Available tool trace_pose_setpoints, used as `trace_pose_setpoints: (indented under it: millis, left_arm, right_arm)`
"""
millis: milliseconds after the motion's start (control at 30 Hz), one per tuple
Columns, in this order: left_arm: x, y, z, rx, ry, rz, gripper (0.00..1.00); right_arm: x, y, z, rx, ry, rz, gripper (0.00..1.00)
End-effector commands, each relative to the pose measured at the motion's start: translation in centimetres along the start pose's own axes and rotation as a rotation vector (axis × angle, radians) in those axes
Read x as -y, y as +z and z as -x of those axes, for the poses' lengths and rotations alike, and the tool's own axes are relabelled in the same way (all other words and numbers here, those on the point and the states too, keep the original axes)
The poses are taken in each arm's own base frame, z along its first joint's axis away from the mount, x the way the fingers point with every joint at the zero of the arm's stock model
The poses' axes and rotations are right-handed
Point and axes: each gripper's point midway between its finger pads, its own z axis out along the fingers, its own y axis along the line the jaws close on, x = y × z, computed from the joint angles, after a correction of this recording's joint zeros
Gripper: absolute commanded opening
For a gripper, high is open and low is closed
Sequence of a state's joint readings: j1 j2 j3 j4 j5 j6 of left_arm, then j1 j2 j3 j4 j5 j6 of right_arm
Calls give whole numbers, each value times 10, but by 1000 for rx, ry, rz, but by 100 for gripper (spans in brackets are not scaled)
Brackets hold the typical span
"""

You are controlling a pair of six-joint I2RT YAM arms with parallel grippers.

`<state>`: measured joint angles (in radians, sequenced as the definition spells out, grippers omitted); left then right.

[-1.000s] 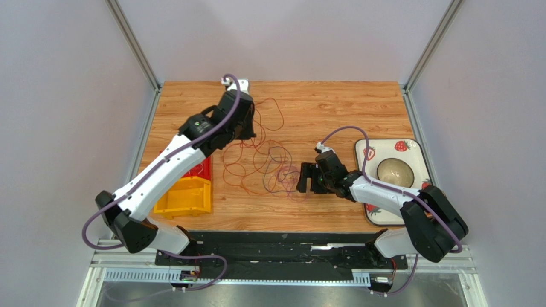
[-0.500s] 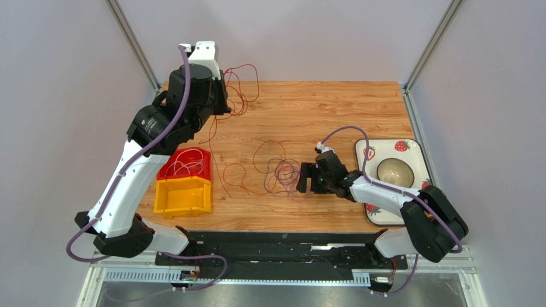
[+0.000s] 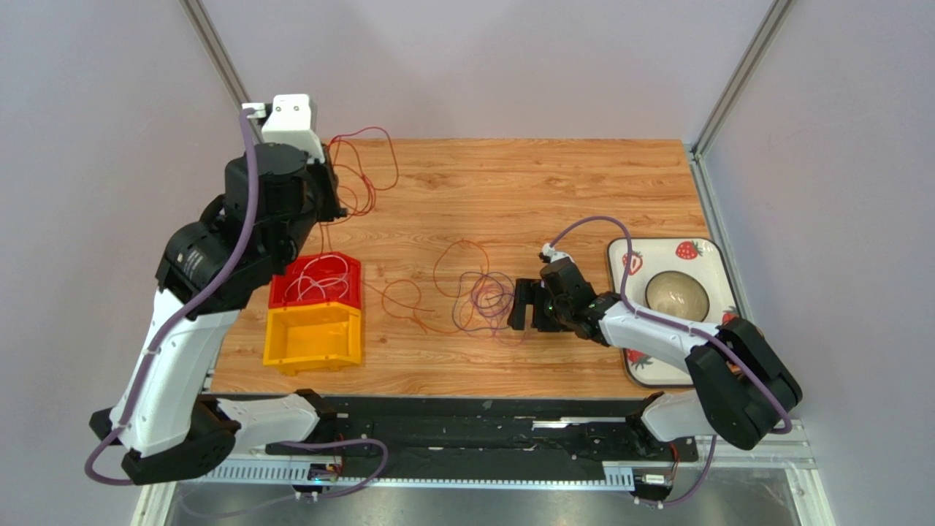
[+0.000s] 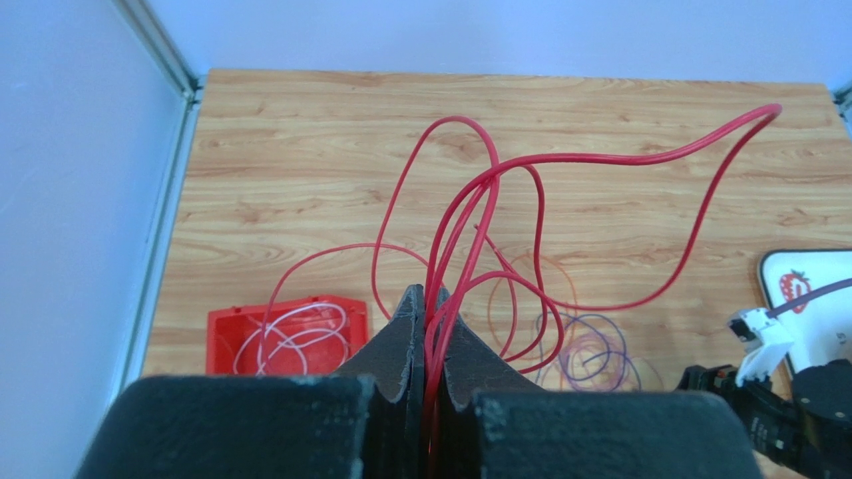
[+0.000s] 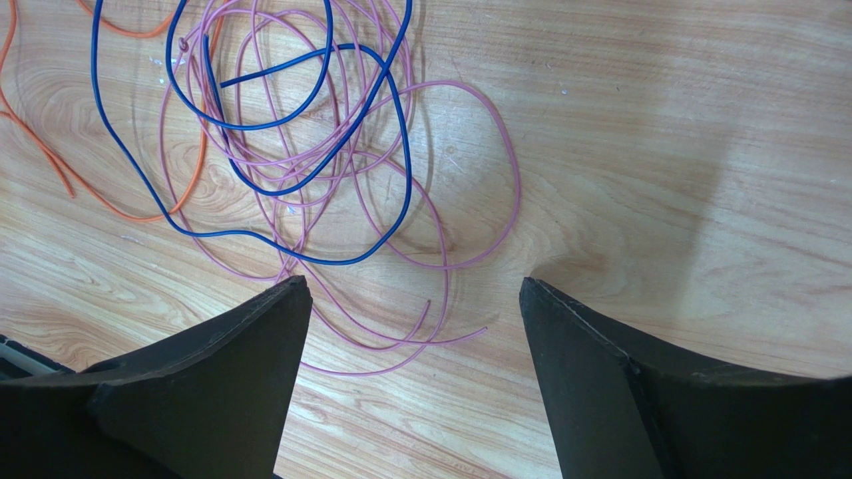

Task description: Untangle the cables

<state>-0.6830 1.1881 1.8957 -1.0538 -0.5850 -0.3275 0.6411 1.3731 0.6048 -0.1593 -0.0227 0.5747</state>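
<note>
Currently the step in hand is, by my judgement, the extraction of one cable. My left gripper [image 4: 425, 317] is clenched on the red cable [image 4: 560, 158] and raised over the far left corner of the table [image 3: 571, 186]. The cable's loops spring from the jaws into the air. Whether its tail is free of the tangle [image 3: 484, 298] I cannot tell.

My right gripper [image 5: 412, 291] has its jaws spread and grasps nothing. It hovers low just right of the tangle at mid-table, where pink, blue and orange strands overlap.

The next move likely calls for:
- carrying the red cable over a bin;
- lowering it until the loops sit inside the walls;
- releasing it.

Containers:
- Red bin [image 3: 288, 294], left: holds a pale cable [image 4: 290, 339].
- Yellow bin [image 3: 274, 351], touching its near side: no cable visible.
- Plate [image 3: 702, 258], right: carries a bowl [image 3: 675, 294].
</note>
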Motion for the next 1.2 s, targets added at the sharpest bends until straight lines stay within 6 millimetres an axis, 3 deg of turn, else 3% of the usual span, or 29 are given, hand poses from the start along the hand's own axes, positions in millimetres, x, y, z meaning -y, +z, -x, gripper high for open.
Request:
trace_pose_setpoints:
  millis: [0,333,500,867,967,1167]
  left_arm:
    - [-23,-2,-11,-26,12,99,0]
    - [-83,-27,-41,-52,22,316,0]
    - [-106,-28,-61,-59,21,402,0]
    - [-127,-22,-56,-46,9,480,0]
    - [-129,-17,-70,-68,9,494,0]
    - [-132,-11,-140,-197,-76,532,0]
  right_arm:
    - [10,0,-14,-44,-6,-29,85]
    - [9,0,-14,-42,-5,-27,85]
    - [8,-1,-14,-43,-9,-22,85]
    - [8,-2,-14,-41,-9,-17,85]
    - [8,-2,-14,-39,-9,-18,85]
    - [7,-2,-14,-38,-10,-11,85]
